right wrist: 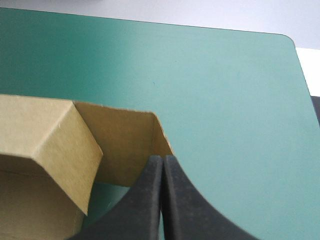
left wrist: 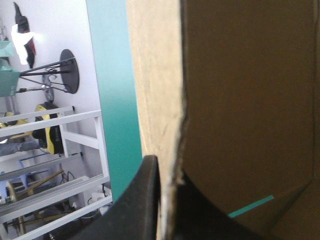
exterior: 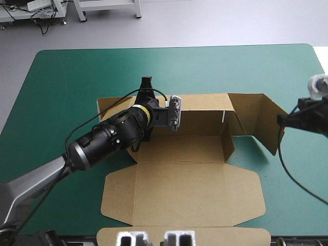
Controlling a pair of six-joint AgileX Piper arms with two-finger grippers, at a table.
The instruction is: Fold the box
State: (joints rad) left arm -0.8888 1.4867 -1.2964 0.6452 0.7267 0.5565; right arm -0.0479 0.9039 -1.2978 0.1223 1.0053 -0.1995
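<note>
Now: L gripper (left wrist: 167, 171) clamped on box (exterior: 179, 192) far wall; R gripper (right wrist: 162, 158) shut on nothing near corner of raised end flap (right wrist: 125, 145).

The box (exterior: 179, 189) is brown board — matt, faintly grainy on its faces, pale and fibrous at the cut edge. The teal-green cover (exterior: 66, 92) looks smooth with a soft sheen. The black fingers (right wrist: 187, 217) look like smooth, dull plastic.
</note>
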